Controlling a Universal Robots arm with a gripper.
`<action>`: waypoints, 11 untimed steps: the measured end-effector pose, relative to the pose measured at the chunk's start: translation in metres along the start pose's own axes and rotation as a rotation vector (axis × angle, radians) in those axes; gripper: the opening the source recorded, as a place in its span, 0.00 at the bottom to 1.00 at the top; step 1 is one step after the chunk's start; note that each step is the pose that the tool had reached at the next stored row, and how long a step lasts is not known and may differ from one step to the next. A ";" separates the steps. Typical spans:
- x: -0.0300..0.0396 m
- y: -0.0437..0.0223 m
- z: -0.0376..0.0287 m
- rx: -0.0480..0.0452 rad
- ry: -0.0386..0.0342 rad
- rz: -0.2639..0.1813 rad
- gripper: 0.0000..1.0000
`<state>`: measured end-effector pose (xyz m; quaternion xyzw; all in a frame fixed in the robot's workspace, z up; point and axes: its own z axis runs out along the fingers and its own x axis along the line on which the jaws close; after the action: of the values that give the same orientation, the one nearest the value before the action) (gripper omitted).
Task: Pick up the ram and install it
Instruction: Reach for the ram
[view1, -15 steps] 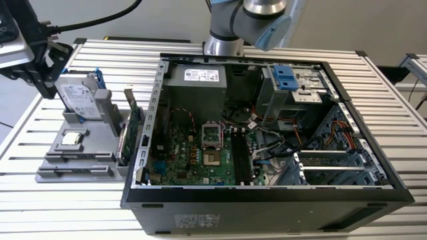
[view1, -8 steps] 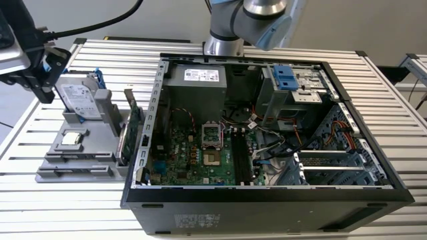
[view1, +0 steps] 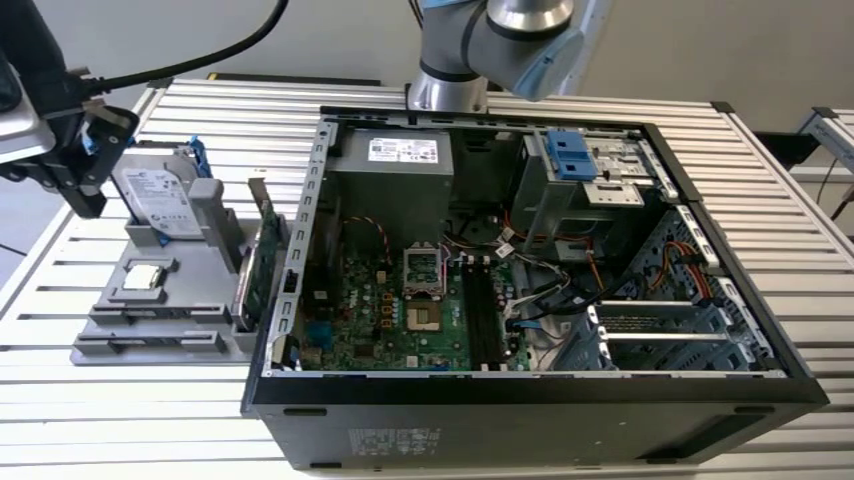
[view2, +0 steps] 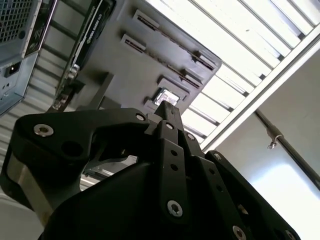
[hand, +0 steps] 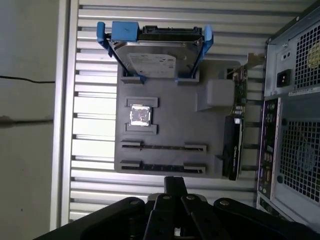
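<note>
The ram (hand: 162, 147) looks to be the thin dark strip standing on edge in a slot of the grey tray (view1: 180, 300), which sits at the exterior view's lower left; a like strip fills the neighbouring slot. On the same tray are a small square chip (hand: 140, 116), a silver hard drive (view1: 158, 200) in a blue bracket, and a green card (view1: 267, 255) upright along the edge nearest the open computer case (view1: 534, 410). The gripper (view1: 86, 205) hangs at the exterior view's upper left, above the tray's near end, apart from the ram. Its fingertips (hand: 175, 182) are pressed together and grasp nothing. Tray and case rest on a slatted metal table (view1: 134, 420).
</note>
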<state>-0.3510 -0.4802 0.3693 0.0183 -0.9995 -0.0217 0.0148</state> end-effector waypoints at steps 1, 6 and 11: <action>0.0000 -0.0010 0.0003 0.0000 0.0001 0.000 0.00; 0.0002 -0.0054 0.0014 0.0002 0.0008 0.000 0.00; 0.0003 -0.0089 0.0024 0.0005 0.0025 0.000 0.00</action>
<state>-0.3510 -0.4891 0.3666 0.0183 -0.9995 -0.0214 0.0160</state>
